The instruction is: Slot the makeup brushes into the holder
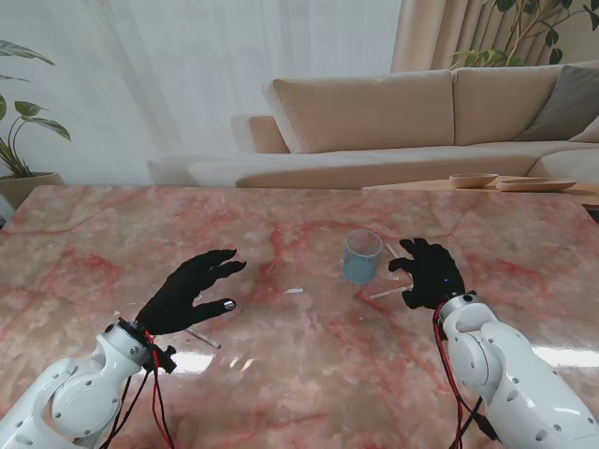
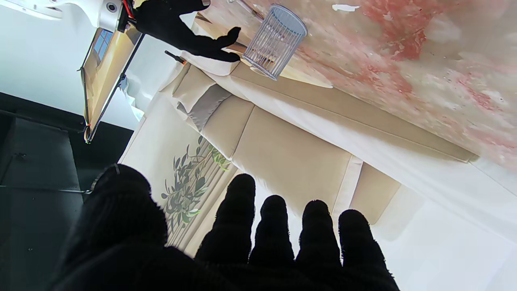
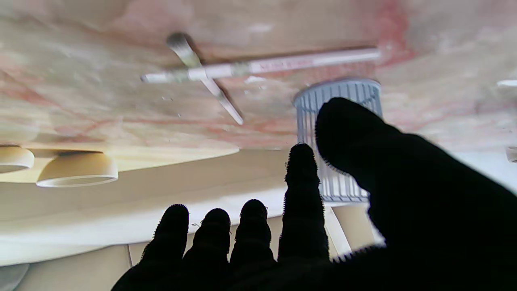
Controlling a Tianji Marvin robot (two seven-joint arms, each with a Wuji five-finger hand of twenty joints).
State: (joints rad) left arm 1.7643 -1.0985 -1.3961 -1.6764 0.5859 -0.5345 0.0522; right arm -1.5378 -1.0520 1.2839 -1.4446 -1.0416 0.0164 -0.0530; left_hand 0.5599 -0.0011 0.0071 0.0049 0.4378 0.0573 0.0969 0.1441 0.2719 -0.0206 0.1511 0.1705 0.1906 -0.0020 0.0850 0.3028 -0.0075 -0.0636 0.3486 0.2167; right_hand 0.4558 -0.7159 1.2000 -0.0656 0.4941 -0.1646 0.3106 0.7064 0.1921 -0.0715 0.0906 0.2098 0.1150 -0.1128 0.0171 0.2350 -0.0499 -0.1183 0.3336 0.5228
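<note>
Both hands of my robot wear black gloves and hold nothing. Lower left of the stand view, my left hand (image 1: 192, 292) hovers over the marble table (image 1: 309, 374) with fingers spread wide. A thin brush (image 1: 202, 339) lies on the table just nearer to me than that hand, near the wrist. Lower right of centre, my right hand (image 1: 429, 273) is also spread, fingers apart, palm down. A pale brush (image 1: 390, 293) lies on the table right beside it, on its left edge. A second brush (image 1: 393, 251) lies a little farther off; in the right wrist view the two brushes cross. Just left of the right hand, in mid frame, the ribbed clear holder (image 1: 361, 257) stands upright. Beyond the table, a beige sofa (image 1: 402, 122) fills the upper frame.
</note>
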